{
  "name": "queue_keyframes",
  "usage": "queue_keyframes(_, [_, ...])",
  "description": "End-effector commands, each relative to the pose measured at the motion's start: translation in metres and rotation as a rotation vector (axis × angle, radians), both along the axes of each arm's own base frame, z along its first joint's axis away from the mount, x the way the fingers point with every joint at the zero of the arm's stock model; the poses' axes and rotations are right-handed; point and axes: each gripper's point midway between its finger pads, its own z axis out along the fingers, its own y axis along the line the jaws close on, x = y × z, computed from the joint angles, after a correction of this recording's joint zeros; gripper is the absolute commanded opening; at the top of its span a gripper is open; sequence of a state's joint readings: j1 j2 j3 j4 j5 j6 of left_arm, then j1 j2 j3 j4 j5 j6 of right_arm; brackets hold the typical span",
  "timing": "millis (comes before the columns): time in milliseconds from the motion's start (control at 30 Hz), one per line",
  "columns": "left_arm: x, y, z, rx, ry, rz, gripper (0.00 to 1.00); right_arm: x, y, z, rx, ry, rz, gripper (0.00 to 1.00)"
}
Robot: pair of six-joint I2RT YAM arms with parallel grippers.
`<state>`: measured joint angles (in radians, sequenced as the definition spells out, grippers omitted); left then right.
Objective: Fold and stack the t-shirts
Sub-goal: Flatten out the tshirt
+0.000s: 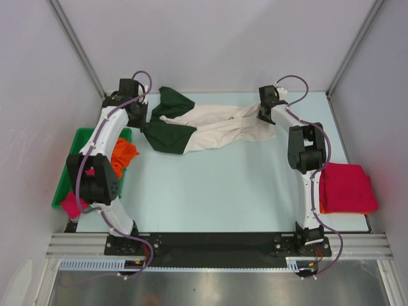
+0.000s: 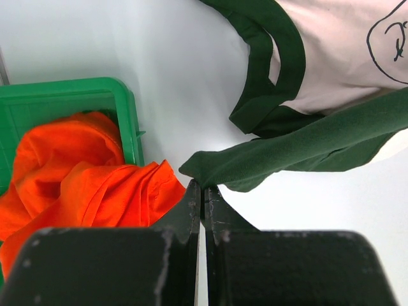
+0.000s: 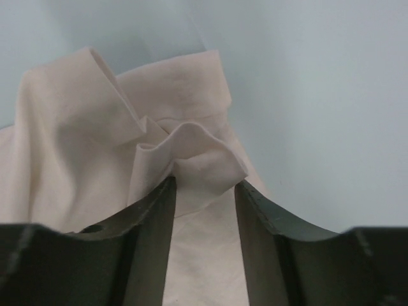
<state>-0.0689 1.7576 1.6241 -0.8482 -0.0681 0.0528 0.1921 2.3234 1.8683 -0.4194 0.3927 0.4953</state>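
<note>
Now, left gripper [image 2: 203, 191]: pinching shut on the tee's [image 1: 210, 127] green sleeve tip, risking a slip.
Tee: lying bunched at the table's [image 1: 210, 191] far edge.
Right gripper [image 3: 204, 191]: jaws apart around a cream fold, possibly missing it.

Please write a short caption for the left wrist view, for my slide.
Left gripper shut on the dark green sleeve of the cream t-shirt.

green bin [image 1: 71, 167] | left table edge | table [image 1: 223, 197] pale blue
</note>
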Motion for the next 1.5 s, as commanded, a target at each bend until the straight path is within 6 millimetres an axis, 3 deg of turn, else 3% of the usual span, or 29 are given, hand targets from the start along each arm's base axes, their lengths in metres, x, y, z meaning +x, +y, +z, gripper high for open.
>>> queue_keyframes(0, [-0.001,0.007,0.014,0.005,-0.039,0.022,0.00,0.006,-0.003,-0.010,-0.003,0.016,0.012,0.43])
queue_keyframes(33, [-0.001,0.007,0.014,0.004,-0.039,0.025,0.00,0.005,-0.003,-0.014,-0.003,0.026,0.013,0.40])
queue_keyframes(133, [-0.002,0.007,0.012,0.000,-0.035,0.027,0.00,0.002,-0.005,-0.019,-0.002,0.036,0.008,0.16])
queue_keyframes(167, [-0.002,0.006,0.013,-0.001,-0.036,0.025,0.00,0.002,-0.003,-0.015,0.004,0.026,0.012,0.00])
queue_keyframes(233, [-0.002,0.005,0.013,-0.003,-0.036,0.024,0.00,-0.003,-0.002,-0.012,0.010,0.026,0.011,0.00])
queue_keyframes(267, [-0.002,0.005,0.014,-0.006,-0.039,0.022,0.00,-0.002,-0.001,0.006,0.011,-0.011,0.010,0.00])
queue_keyframes(333, [-0.003,0.006,0.019,-0.005,-0.053,0.025,0.00,-0.013,0.005,0.015,-0.023,-0.019,0.032,0.00])
queue_keyframes(367, [-0.002,0.005,0.022,-0.006,-0.063,0.023,0.00,-0.011,0.007,0.048,-0.036,-0.088,0.035,0.00])
queue_keyframes(467, [0.000,0.007,0.041,-0.003,-0.123,0.028,0.00,-0.027,0.011,0.082,-0.099,-0.128,0.057,0.00])
queue_keyframes(500, [0.000,0.008,0.047,0.002,-0.139,0.033,0.00,-0.033,0.013,0.116,-0.096,-0.185,0.060,0.00])
queue_keyframes(567, [0.000,0.009,0.064,0.001,-0.186,0.032,0.00,-0.046,0.016,0.140,-0.112,-0.219,0.076,0.00])
queue_keyframes(600, [0.001,0.009,0.072,0.003,-0.205,0.032,0.00,-0.053,0.015,0.172,-0.110,-0.276,0.074,0.00])
queue_keyframes(700, [-0.001,0.010,0.095,0.000,-0.262,0.037,0.00,-0.071,0.012,0.205,-0.130,-0.307,0.075,0.00])
queue_keyframes(933, [-0.011,0.016,0.138,0.006,-0.354,0.048,0.00,-0.114,-0.017,0.290,-0.184,-0.418,0.045,0.00])
queue_keyframes(1033, [-0.016,0.015,0.145,-0.001,-0.368,0.053,0.00,-0.123,-0.028,0.306,-0.170,-0.447,0.040,0.00])
queue_keyframes(1100, [-0.019,0.014,0.144,-0.016,-0.364,0.058,0.00,-0.125,-0.031,0.303,-0.151,-0.438,0.038,0.00])
queue_keyframes(1200, [-0.021,0.011,0.134,-0.028,-0.340,0.051,0.00,-0.130,-0.029,0.276,-0.138,-0.382,0.040,0.00])
queue_keyframes(1233, [-0.022,0.012,0.132,-0.023,-0.335,0.049,0.00,-0.134,-0.029,0.253,-0.138,-0.329,0.041,0.00])
queue_keyframes(1333, [-0.025,0.015,0.118,0.004,-0.306,0.038,0.00,-0.140,-0.024,0.223,-0.111,-0.288,0.040,0.00])
queue_keyframes(1467, [-0.027,0.019,0.081,0.040,-0.235,0.024,0.00,-0.153,-0.020,0.164,-0.084,-0.188,0.041,0.00])
